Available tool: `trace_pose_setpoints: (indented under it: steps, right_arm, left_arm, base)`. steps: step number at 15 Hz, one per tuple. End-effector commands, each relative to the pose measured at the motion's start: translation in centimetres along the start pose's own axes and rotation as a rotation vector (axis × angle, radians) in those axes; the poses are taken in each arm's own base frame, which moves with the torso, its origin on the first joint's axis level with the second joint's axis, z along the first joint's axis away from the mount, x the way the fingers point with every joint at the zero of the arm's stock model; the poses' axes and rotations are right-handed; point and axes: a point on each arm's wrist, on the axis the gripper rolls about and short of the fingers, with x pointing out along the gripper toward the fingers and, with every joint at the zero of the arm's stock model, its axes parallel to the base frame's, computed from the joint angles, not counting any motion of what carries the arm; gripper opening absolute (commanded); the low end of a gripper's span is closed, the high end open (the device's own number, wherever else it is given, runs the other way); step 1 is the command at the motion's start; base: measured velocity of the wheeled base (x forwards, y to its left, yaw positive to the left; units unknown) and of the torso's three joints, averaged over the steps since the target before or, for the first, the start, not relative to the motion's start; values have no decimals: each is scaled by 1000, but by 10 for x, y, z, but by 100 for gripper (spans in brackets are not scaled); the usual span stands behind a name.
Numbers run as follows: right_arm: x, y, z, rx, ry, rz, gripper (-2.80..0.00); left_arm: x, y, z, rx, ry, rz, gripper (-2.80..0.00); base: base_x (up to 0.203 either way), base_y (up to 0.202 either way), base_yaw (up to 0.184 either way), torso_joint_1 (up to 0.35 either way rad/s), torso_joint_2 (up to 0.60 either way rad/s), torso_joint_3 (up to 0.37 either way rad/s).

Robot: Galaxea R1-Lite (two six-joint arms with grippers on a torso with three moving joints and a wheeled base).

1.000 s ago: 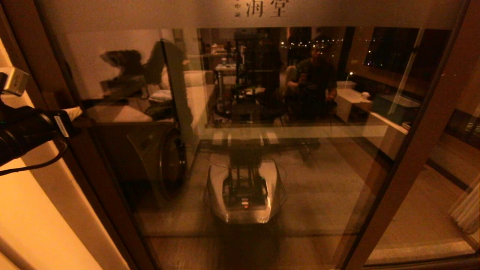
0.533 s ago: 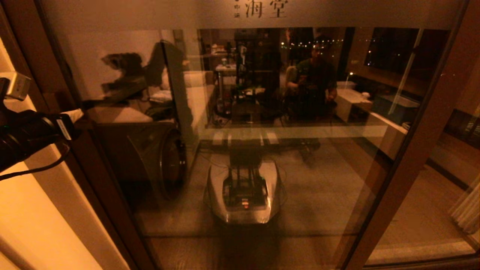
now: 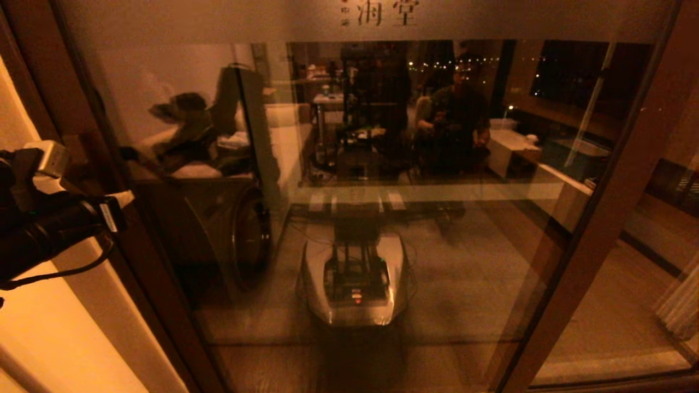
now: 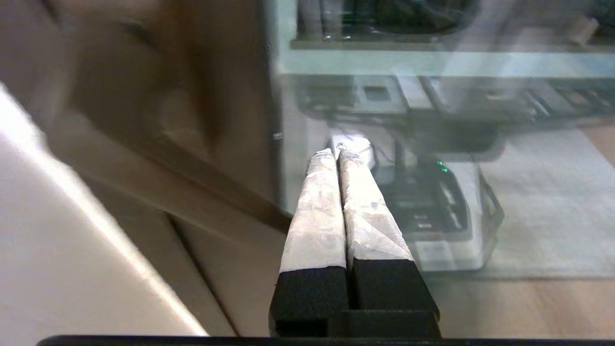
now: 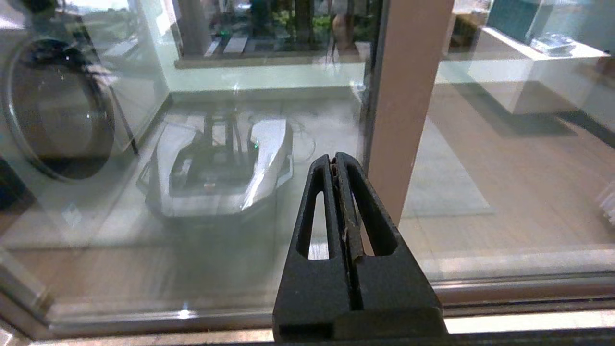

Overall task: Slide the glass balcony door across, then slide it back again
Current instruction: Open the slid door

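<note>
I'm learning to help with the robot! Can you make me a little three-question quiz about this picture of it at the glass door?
1. True or false: the left hand has its fingers pressed together.
2. Which side of the glass door is the left hand near? A) its left wooden edge B) its middle C) its right edge
3. Fill in: the frosted strip along the door's top carries dark ____.

Key:
1. True; the wrapped fingers touch, holding nothing.
2. A
3. Chinese characters
</note>
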Motion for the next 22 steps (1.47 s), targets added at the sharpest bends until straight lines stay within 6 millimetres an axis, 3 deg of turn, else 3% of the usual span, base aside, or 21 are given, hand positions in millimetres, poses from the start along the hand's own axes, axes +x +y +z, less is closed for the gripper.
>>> trace_pose_setpoints:
  steps: [1, 16, 22]
  right_arm:
    - [0, 0, 0, 0, 2, 1, -280]
    - [0, 0, 0, 0, 3, 1, -280]
    - [0, 0, 0, 0, 3, 0, -280]
  left_arm:
    - [3, 1, -7, 4, -16, -1, -280]
    - [3, 40, -23, -16, 11, 119, -280]
    - [6, 46, -23, -6, -24, 131, -280]
  base:
    - [0, 0, 0, 0, 0, 0]
    - [0, 0, 0, 0, 0, 0]
    - [0, 0, 0, 0, 0, 0]
